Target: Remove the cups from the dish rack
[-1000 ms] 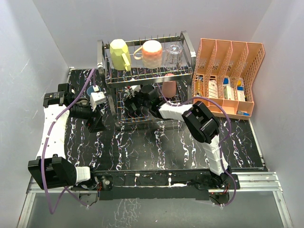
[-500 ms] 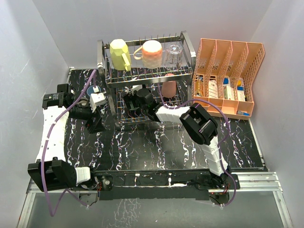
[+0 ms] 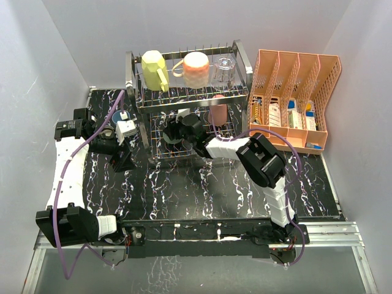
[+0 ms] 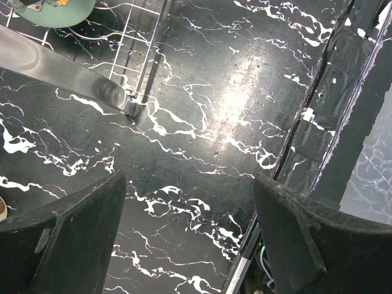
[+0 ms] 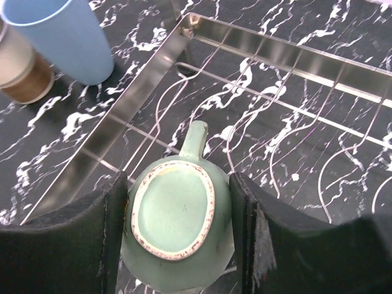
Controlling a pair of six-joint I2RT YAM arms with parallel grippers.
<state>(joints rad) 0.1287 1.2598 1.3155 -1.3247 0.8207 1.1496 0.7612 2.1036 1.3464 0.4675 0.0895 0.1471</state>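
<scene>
- my right gripper [image 5: 176, 184] is clamped on the upturned teal-green cup [image 5: 173, 223] in the dish rack [image 5: 104, 138]; it's edged right just now, so I reckon lift-out's starting
- left gripper [image 4: 187, 180] hangs released, empty

Top external looks steeply down from high above the near edge, far enough to take in the whole table [image 3: 202, 190] with the dish rack [image 3: 243, 58] at its far side. Left wrist looks down close on the table by the rack's near left corner, right wrist close into its lower tier. The 2 wrist views both catch the teal-green cup [image 5: 174, 226].
</scene>
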